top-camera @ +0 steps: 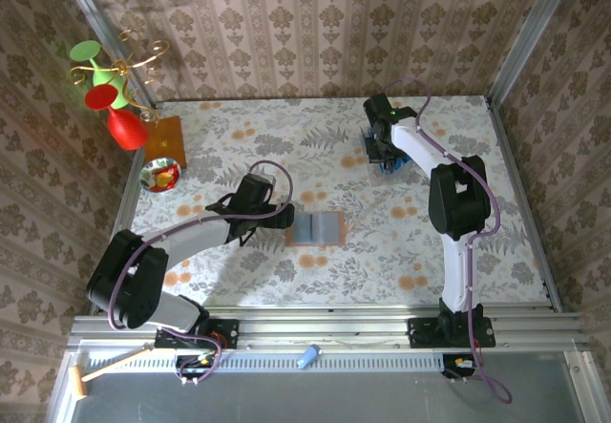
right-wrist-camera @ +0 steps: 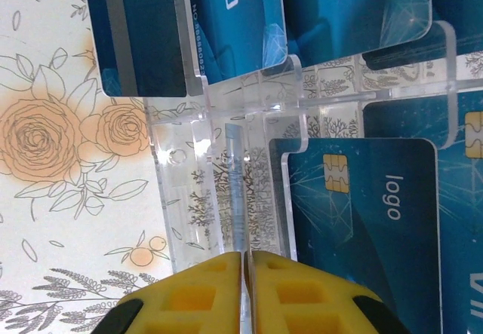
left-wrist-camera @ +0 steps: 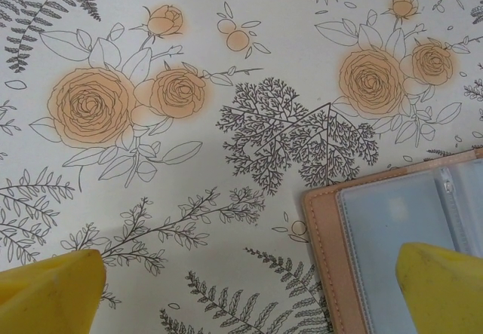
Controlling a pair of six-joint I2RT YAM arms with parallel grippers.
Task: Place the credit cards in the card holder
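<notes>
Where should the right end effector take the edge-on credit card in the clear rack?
By its free edge, pinching the two flat faces, coming in along its plane. The credit card stands edge-on in a slot of the clear rack, walls close on both sides, so only that edge is free. The right end effector is closing on it this way.

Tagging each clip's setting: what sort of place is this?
Probably a staged robot test cell, not a home: wallpapered panels in a metal frame, a floral-print table, and a left arm and right arm bolted to a rail.
</notes>
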